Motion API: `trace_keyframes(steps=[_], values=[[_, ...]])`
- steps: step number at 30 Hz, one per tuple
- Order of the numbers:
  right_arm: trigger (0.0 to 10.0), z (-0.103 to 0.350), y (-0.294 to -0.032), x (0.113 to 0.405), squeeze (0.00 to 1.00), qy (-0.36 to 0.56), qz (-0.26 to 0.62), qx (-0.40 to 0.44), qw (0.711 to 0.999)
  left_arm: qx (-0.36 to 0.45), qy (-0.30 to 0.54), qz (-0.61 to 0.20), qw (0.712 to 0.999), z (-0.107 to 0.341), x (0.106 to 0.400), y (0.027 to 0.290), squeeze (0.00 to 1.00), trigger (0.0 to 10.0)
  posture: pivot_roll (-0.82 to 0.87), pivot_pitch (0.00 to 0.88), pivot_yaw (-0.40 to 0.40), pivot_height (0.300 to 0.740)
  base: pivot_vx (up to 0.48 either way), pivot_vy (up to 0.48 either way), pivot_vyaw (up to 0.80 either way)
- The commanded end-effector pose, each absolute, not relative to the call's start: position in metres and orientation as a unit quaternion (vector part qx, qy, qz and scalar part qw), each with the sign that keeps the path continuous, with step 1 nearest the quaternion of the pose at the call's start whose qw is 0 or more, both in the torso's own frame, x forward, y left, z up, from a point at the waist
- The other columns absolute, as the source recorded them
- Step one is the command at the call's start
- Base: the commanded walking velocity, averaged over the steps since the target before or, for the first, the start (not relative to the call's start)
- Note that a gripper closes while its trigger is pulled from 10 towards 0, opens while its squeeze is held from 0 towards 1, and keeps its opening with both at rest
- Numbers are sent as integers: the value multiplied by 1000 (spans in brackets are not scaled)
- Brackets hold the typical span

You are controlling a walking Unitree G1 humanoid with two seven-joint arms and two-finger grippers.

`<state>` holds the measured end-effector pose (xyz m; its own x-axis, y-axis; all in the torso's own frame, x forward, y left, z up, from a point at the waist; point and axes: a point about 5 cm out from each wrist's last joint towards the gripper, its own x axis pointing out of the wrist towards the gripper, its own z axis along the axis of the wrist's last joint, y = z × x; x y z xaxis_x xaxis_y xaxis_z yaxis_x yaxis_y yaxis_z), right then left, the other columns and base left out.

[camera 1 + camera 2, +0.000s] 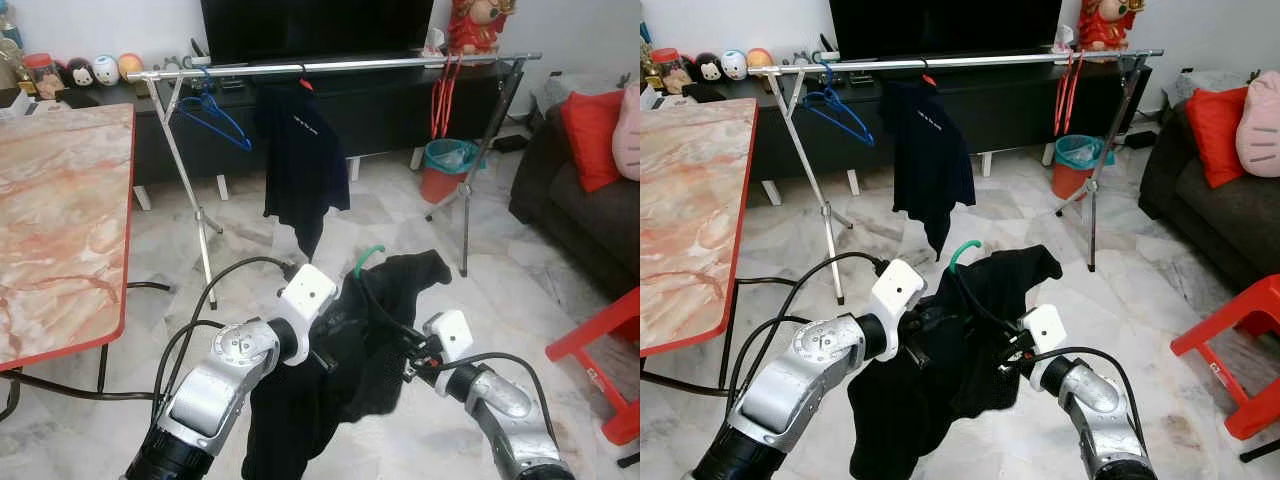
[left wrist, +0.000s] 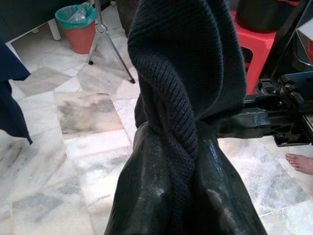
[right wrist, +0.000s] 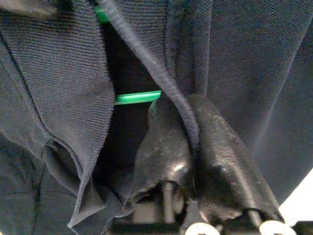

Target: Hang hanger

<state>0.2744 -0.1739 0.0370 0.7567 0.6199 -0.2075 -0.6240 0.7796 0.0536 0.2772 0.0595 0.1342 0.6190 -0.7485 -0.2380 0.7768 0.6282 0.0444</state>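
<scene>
The room has a pale marble tile floor (image 1: pixel 400 210) with a long silver clothes rail (image 1: pixel 340 66) standing on thin legs in front of a low black TV cabinet (image 1: pixel 390 105). A bare blue plastic hanger (image 1: pixel 215 115) hangs near the rail's left end. A dark navy shirt (image 1: pixel 300 160) hangs near the middle. Two red hangers (image 1: pixel 441 95) hang near the right end, above a red bin with a green liner (image 1: pixel 447 168). On the left stands a worktop with a pink marble top and red edge (image 1: pixel 60 220). A dark sofa with a red cushion (image 1: pixel 590 135) sits on the right, and a red plastic stool (image 1: pixel 600 350) is near it.

Down in front, both arms hold up a black knitted garment (image 1: pixel 340 370) between them. It sits on a green plastic hanger (image 1: pixel 366 260), whose hook pokes out at the top. The hanger is low and well apart from the rail. The left gripper (image 2: pixel 178 161) has its fingers closed tight on a twisted bunch of the black cloth. The right gripper (image 3: pixel 190 142) has its fingers pinched on a fold of the cloth, just beside the green hanger bar.
</scene>
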Motion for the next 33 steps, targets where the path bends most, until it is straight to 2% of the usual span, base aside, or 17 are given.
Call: trace_keyframes(steps=[1,4,10,11,16,18,23,24,27,33], values=[[0,39,-177,277,0,106,327,-18,939,72,75,-434,895,145,274,57,0,10000,-20,0,-50,740,0,0,0],[0,39,-179,277,0,110,324,-27,939,86,80,-440,890,142,273,62,0,10000,-22,0,-50,740,0,0,0],[0,38,-183,277,0,115,324,-42,938,170,106,-430,880,131,276,90,0,10000,-20,0,-49,740,0,0,0],[0,38,-183,277,0,117,325,-45,937,204,115,-428,873,126,276,98,0,10000,-20,0,-49,740,0,0,0],[0,38,-181,278,0,117,330,-49,936,241,132,-439,856,120,273,111,0,10000,-18,0,-49,740,0,0,0],[0,38,-181,278,0,118,332,-54,934,283,136,-467,827,119,266,124,0,10000,-16,0,-50,740,0,0,0],[0,38,-182,278,0,120,333,-57,934,279,122,-513,803,122,257,128,0,10000,-15,0,-54,740,0,0,0],[0,38,-182,279,0,120,333,-58,934,287,117,-536,785,122,251,131,0,10000,-15,0,-54,740,0,0,0],[0,38,-183,279,0,121,333,-60,933,291,125,-561,765,121,244,136,0,10000,-12,0,-55,740,0,0,0],[0,38,-183,279,0,124,338,-60,931,202,81,-576,788,143,246,147,0,10000,-13,0,-55,740,0,0,0]])
